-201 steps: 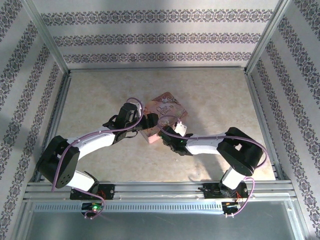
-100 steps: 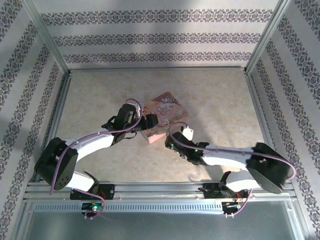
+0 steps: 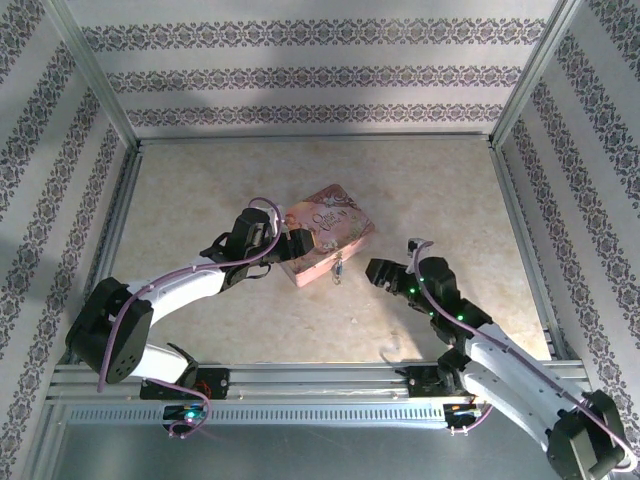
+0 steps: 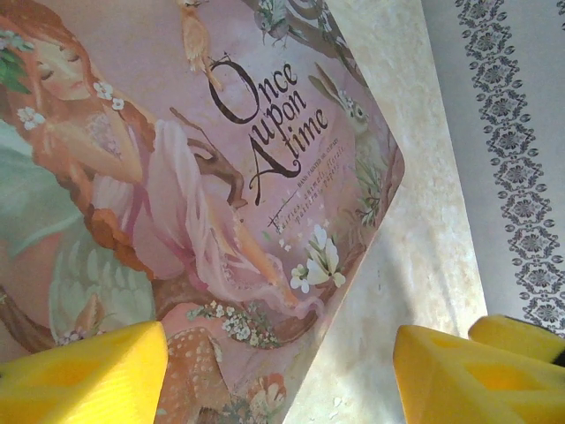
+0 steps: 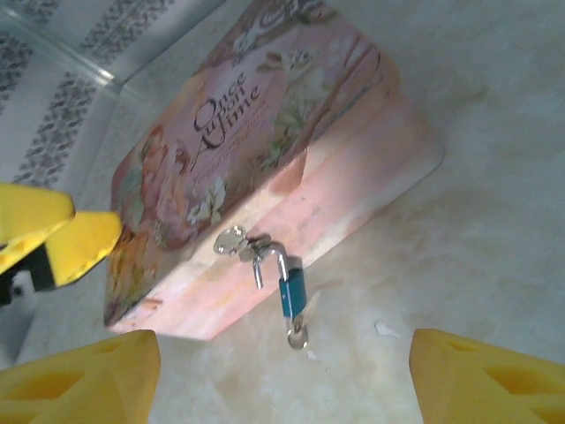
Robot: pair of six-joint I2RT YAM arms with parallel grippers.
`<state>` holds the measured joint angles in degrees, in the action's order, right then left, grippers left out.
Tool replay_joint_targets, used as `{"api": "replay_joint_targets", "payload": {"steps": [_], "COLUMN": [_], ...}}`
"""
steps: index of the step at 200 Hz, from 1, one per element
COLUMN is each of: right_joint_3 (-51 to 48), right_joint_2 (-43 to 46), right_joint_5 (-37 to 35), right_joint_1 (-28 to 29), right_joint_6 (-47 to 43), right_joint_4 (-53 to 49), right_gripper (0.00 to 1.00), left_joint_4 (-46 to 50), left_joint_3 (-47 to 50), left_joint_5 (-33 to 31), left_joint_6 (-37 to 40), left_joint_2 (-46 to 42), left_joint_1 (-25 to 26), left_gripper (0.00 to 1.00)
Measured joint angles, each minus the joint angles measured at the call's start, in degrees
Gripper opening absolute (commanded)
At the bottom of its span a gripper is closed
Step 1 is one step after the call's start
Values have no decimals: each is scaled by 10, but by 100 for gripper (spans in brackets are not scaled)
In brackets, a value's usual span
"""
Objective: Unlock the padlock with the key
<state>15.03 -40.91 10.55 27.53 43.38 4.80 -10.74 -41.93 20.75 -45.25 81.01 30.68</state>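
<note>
Your right gripper (image 5: 284,358) is released: its two yellow fingertips (image 5: 84,375) sit in the lower corners of the right wrist view, spread wide, with nothing but bare table between them. In the overhead view it hangs right of centre, near the pink tin's front but clear of it.

Just above that gap, at the middle of the right wrist frame, you see the padlock (image 5: 292,293). It is a small blue body with a silvery shackle, hanging off the clasp on the front wall of the pink tin (image 5: 300,115). A little silver piece, which looks like the key (image 5: 298,336), sticks out of its lower end. Whether the shackle is sprung you cannot tell. From overhead the padlock is a tiny speck at the tin's near edge, just below centre.

The tin lies flat on the table (image 3: 200,200), lid up, printed "Once upon a time" with a girl in pink.

Your left gripper (image 4: 278,353) is also spread. Its left fingertip overlaps the tin's lid at lower left, and its right fingertip stands off the tin's edge with table showing between. It grasps nothing. Overhead, it sits at the tin's left end.

Patterned wallpaper (image 3: 320,80) lines the walls along the top and sides.
</note>
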Motion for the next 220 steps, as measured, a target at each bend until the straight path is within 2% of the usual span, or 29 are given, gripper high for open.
{"api": "replay_joint_targets", "payload": {"steps": [29, 63, 126, 193, 220], "right_joint_3": [-18, -18, 16, 78, 85], "right_joint_2": [-40, -133, -319, -501, -564], "right_joint_5": [149, 239, 278, 281, 285], "right_joint_1": [-69, -76, -79, -63, -59], "right_joint_6": [-10, -33, -61, -52, -34], "right_joint_4": [47, 108, 233, 389, 456], "right_gripper": [75, 73, 68, 59, 58], "left_joint_4": [0, 2, 4, 4, 4], "left_joint_3": [0, 0, -1, -1, -1], "left_joint_5": [0, 0, 0, 2, 2], "left_joint_6": [0, 2, 3, 5, 7], "left_joint_2": [0, 0, 0, 0, 0], "left_joint_1": [0, 0, 0, 0, 0], "left_gripper": [68, 68, 68, 68, 68]}}
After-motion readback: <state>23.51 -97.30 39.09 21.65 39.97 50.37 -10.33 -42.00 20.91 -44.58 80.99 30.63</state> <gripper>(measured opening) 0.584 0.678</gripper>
